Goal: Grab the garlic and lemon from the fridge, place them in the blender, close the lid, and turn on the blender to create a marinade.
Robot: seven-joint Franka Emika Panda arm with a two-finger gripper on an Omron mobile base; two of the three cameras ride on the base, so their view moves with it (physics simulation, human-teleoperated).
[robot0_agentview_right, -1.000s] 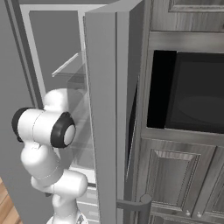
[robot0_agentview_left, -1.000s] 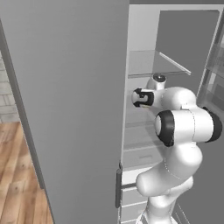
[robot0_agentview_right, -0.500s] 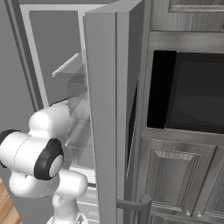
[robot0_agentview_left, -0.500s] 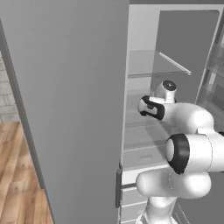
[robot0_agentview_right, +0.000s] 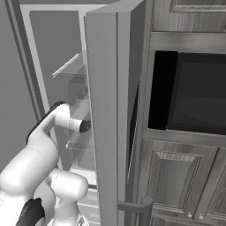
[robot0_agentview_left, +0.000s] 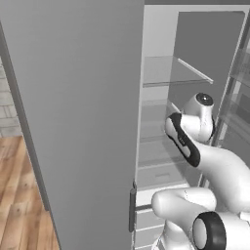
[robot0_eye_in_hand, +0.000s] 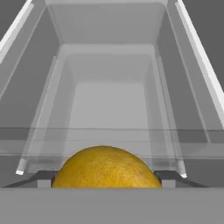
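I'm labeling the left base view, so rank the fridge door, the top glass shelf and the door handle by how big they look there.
1. Fridge door, by far the largest, though it is also nearest the camera.
2. Glass shelf.
3. Door handle, the smallest.

Wood plank floor [robot0_agentview_left: 19,195], warm brown, at lower left. Pale brick wall [robot0_agentview_left: 6,97] above it. Built-in oven [robot0_agentview_right: 190,95], black glass front, set in a grey cabinet. Grey panelled cabinet door [robot0_agentview_right: 176,181] below the oven.
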